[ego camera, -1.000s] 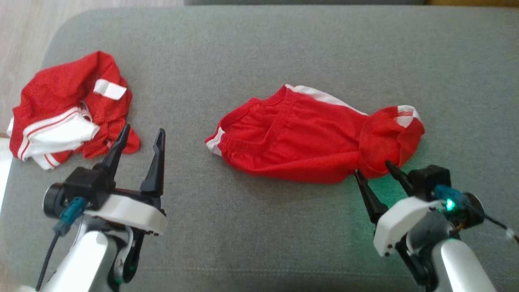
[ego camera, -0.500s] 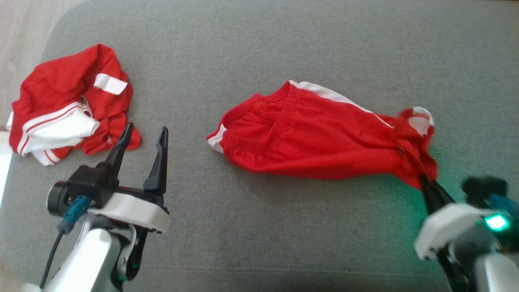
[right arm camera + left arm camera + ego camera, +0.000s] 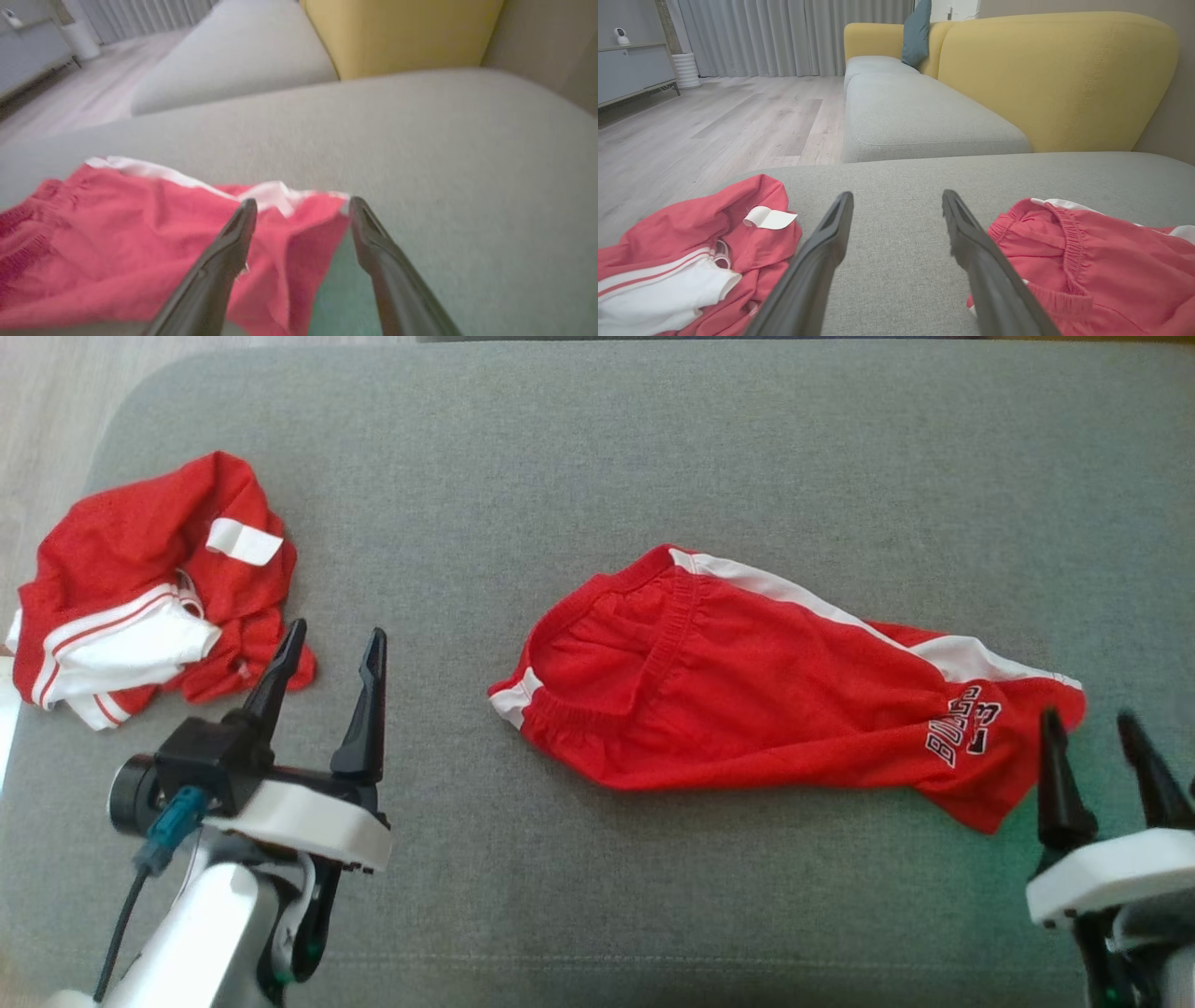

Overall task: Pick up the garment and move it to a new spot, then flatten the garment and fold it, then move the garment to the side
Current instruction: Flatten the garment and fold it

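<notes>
The red basketball shorts [image 3: 747, 709] lay stretched across the grey sofa cushion [image 3: 653, 448]. The right gripper [image 3: 1088, 717] gaped empty at their leg hem, and the left gripper [image 3: 336, 631] was spread wide, holding nothing.

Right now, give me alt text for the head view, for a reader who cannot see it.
Red shorts with white side stripes lie stretched out on a grey cushion, waistband to the left. The right gripper stands open at the lettered leg end, holding nothing; the left gripper is open near a crumpled red-and-white garment.
</notes>
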Available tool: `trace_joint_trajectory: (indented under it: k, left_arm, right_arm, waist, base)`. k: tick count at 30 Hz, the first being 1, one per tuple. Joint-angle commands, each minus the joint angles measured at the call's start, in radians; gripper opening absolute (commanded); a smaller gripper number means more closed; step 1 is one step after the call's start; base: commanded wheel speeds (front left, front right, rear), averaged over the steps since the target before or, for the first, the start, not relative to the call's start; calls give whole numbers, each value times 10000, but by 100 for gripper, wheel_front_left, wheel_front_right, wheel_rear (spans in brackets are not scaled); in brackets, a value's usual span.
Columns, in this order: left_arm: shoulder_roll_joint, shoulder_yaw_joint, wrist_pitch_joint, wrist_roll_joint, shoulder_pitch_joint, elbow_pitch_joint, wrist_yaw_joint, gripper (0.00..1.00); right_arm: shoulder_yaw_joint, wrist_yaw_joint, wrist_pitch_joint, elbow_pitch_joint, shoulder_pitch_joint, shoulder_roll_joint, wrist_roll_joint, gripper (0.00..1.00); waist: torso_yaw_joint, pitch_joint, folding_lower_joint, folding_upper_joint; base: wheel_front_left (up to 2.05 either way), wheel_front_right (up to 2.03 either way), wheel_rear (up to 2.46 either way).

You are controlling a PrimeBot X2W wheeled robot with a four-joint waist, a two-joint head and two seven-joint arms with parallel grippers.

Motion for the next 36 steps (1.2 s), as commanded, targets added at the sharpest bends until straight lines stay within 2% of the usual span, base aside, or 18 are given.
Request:
trace_joint_trajectory:
  k: [1,6,12,29,32,36]
  left_arm:
    - [240,473,-118,94,-319,-327,97,100]
    - [203,520,-122,37,-164,-363,253,100]
    - [212,474,-81,2,36,-392,352,100]
    - [324,265,83,138,66,-684,511,100]
    - [273,12,167,330,-250,-753,417,100]
    - [-149,-729,510,537,-1144,-700,-81,100]
  right_arm:
    - [439,42,-419,-711,-367,-83,-256,100]
    - [1548,42,-1049,-1490,-603,-83,-890,100]
    - [2601,42,-1032,-1665,-650,-82,-895,100]
    - [2604,42,-984,-1513,-515,-82,-639,100]
    - [2600,42,-987,-1540,-544,-82,-609,100]
    - [2630,42,-989,-1591,-682,-82,-568,100]
  waist:
    - [6,-63,0,0]
    - [40,-278,0,0]
    - [160,-546,0,0]
    - [221,-632,0,0]
    - [190,-505,0,0]
    - [70,-182,0,0]
  base:
    - [0,0,0]
    - [0,0,0]
    - [0,0,0]
    - [0,0,0]
    - [0,0,0]
    - [0,0,0]
